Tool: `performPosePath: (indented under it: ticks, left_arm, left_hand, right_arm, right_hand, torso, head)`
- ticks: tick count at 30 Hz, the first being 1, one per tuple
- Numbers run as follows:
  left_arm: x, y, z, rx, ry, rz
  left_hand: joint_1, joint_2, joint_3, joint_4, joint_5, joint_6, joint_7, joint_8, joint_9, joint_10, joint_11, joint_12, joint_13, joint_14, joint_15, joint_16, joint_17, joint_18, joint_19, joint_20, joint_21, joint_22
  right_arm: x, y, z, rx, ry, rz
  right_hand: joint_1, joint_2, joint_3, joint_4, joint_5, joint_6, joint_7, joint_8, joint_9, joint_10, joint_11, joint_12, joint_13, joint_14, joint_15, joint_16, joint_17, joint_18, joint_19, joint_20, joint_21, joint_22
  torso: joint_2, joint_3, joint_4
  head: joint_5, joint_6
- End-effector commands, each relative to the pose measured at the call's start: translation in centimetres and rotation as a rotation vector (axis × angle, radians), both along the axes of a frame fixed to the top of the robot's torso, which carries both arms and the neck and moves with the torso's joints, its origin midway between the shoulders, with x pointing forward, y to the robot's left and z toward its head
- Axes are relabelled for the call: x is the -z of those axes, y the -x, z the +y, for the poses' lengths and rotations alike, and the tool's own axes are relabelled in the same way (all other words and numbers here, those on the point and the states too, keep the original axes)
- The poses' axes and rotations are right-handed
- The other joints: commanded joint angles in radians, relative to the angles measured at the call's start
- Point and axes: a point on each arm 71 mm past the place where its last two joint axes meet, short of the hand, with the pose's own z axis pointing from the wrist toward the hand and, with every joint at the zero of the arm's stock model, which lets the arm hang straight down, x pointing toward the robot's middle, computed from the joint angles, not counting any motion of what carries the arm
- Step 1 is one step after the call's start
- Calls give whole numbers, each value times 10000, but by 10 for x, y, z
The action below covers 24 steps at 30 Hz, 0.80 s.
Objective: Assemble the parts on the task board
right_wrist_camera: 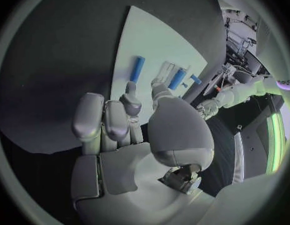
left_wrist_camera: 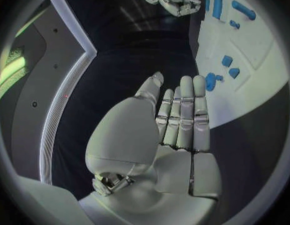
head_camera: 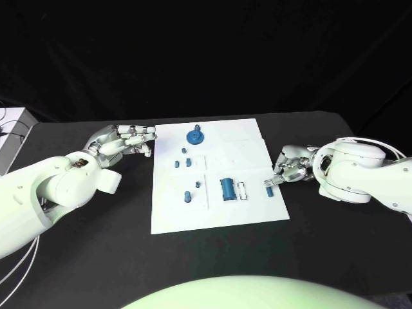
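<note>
Here the white task board [head_camera: 234,215] carries scattered blue parts [head_camera: 227,188].

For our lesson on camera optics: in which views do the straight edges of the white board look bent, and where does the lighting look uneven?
Head view: the board keeps straight edges, brightly lit against the dark table. Left wrist view: the board's edge curves, and a green glow sits at the circle's rim. Right wrist view: the board bows too, with green light at the rim; the right hand looms large.

Bare black table [head_camera: 76,257] flanks the task board [head_camera: 234,138] (blue parts [head_camera: 227,188] lie mostly on its left side).
</note>
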Motion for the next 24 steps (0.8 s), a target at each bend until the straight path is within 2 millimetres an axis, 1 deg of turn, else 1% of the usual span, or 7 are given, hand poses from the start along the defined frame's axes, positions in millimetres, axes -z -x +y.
performPosePath:
  ticks: [1, 6, 10, 15, 17, 19, 24]
  left_arm:
    - [-2, 0, -2, 78, 138, -139]
    - [-2, 1, -1, 78, 134, -126]
    - [-2, 1, -1, 81, 130, -113]
    - [-1, 1, -1, 101, 120, -77]
    - [-1, 1, -1, 111, 107, -47]
    - [-1, 1, -1, 116, 93, -18]
    - [0, 1, 0, 144, 58, 57]
  left_hand:
    - [-21, 10, 53, 37, 20, 74, -5, 23, 2, 30, 4, 5, -3, -41, -33, 60, -4, -11, 71, -5, -55, 13]
    - [-21, 10, 53, 37, 20, 74, -5, 23, 2, 30, 4, 5, -3, -41, -33, 60, -4, -11, 71, -5, -55, 13]
    - [-21, 10, 53, 37, 20, 74, -5, 23, 2, 30, 4, 5, -3, -41, -33, 60, -4, -11, 71, -5, -55, 13]
    - [-23, 9, 57, 41, 20, 74, -4, 22, 2, 28, 7, -16, -4, -44, -31, 59, -2, -14, 76, -7, -63, 20]
    - [-23, 10, 58, 43, 20, 74, -2, 23, 2, 26, 8, -19, -4, -45, -31, 58, -2, -14, 76, -7, -65, 20]
    - [-24, 14, 62, 47, 20, 74, 3, 24, 3, 19, 11, -28, -5, -47, -30, 56, -2, -14, 78, -8, -68, 22]
    - [-24, 14, 62, 47, 20, 73, 3, 24, 3, 19, 11, -29, -5, -47, -29, 56, -2, -14, 78, -8, -68, 22]
  right_arm:
    - [3, 1, -3, 153, 965, 127]
    - [7, 2, 0, 244, 1058, 109]
    - [12, 2, 5, 218, 1037, 129]
    - [17, 3, 13, 104, 905, 190]
    - [19, 3, 16, 59, 831, 202]
    - [21, 4, 19, 20, 790, 231]
    - [25, 4, 20, -32, 923, 410]
  right_hand:
    - [-158, -57, 10, 155, 76, -61, -66, 96, 202, 43, -31, 18, 27, 27, -58, 80, 30, -158, 510, -25, 72, 1438]
    - [-237, -38, 15, 267, 127, -64, -105, 183, 400, 62, -51, 31, 42, 23, -67, 87, 44, -165, 518, -37, 113, 1446]
    - [-324, 91, -32, 280, 130, -85, -111, 220, 501, 63, -58, 33, 52, 24, -68, 91, 53, -170, 512, -43, 117, 1446]
    - [-351, 118, -49, 276, 124, -98, -112, 217, 516, 60, -53, 24, 49, 27, -71, 95, 56, -172, 516, -44, 133, 1450]
    - [-353, 128, -52, 268, 132, -101, -110, 216, 524, 51, -51, 5, 41, 21, -70, 79, 38, -169, 511, -44, 105, 1443]
    - [-355, 163, -58, 251, 129, -97, -114, 226, 544, 43, -52, -14, 32, 21, -70, 68, 31, -168, 502, -42, 79, 1437]
    - [-306, 346, -176, -81, 56, -138, -104, 229, 625, 20, -45, -49, 18, 18, -66, 43, 11, -168, 495, -41, 52, 1433]
  torso:
    - [-9, -2, 3]
    - [-3, -3, -4]
    - [7, 0, 5]
    - [14, 9, 13]
    - [13, 10, 22]
    - [10, 6, 21]
    - [7, -2, 10]
  head:
    - [-19, -20]
    - [-18, -16]
    - [-21, -36]
    - [26, -65]
    - [62, -82]
    - [66, -95]
    - [83, -136]
